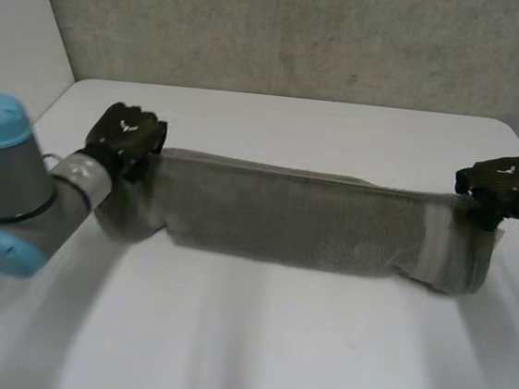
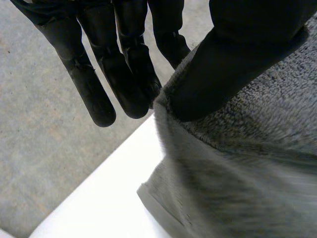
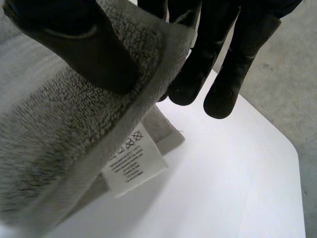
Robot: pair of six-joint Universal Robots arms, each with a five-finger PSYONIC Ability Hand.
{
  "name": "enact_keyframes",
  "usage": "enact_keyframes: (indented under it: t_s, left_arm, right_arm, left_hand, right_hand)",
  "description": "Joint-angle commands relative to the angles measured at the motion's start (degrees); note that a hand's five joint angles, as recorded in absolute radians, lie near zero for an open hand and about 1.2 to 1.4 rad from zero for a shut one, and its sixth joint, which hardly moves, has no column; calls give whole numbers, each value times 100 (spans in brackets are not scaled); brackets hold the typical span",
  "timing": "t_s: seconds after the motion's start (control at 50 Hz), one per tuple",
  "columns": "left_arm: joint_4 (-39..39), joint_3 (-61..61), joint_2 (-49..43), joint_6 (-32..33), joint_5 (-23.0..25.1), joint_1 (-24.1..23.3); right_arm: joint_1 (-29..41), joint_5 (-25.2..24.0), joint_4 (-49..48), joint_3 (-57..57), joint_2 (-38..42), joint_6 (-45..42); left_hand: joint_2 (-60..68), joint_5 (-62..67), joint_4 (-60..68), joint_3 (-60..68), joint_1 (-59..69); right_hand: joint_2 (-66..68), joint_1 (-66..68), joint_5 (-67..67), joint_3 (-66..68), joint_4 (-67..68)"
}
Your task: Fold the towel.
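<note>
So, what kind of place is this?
Probably a robot lab or test bench: a white table before a rough grey wall, and the left hand and right hand holding a grey towel stretched between them.

Robot lab, bare white table [image 1: 253,343], plain grey concrete wall [image 1: 304,32]
</note>
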Motion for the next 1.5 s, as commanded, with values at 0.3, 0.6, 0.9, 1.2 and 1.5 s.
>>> enact_keyframes:
  t_s: [0.3,0.6,0.9,1.2,1.5]
  left_arm:
    - [841,3120,-2961,1214,63,-339]
    - [911,2408,-2311,1178,-122,-489]
    - [824,327,-45,380,-69,-173]
    - [850,-474,72,-149,-95,118]
    - [920,-211,-650,-122,-113,214]
  right_arm:
    - [680,1289,-2994,-929,1865,-2]
    - [689,1447,-2968,-446,1418,24]
    - [618,1333,-2021,1469,-630,33]
    - [-111,262,-1623,1813,-368,1122]
    - [-480,216,-1781,1330,803,1149]
  left_hand:
    - [1023,1123,1021,1025,1357]
    - [-5956,-5855,-5957,-5953,-5621]
    - [-5922,-5822,-5924,-5920,-5588]
    - [-5720,-5620,-5722,-5718,-5386]
    - [-5670,-5570,-5671,-5667,-5335]
  right_hand:
    - [310,392,304,335,368]
    - [-6690,-6608,-6696,-6665,-6632]
    - [-6690,-6608,-6696,-6665,-6632]
    - [-6345,-6263,-6352,-6321,-6287]
    - [134,216,127,158,192]
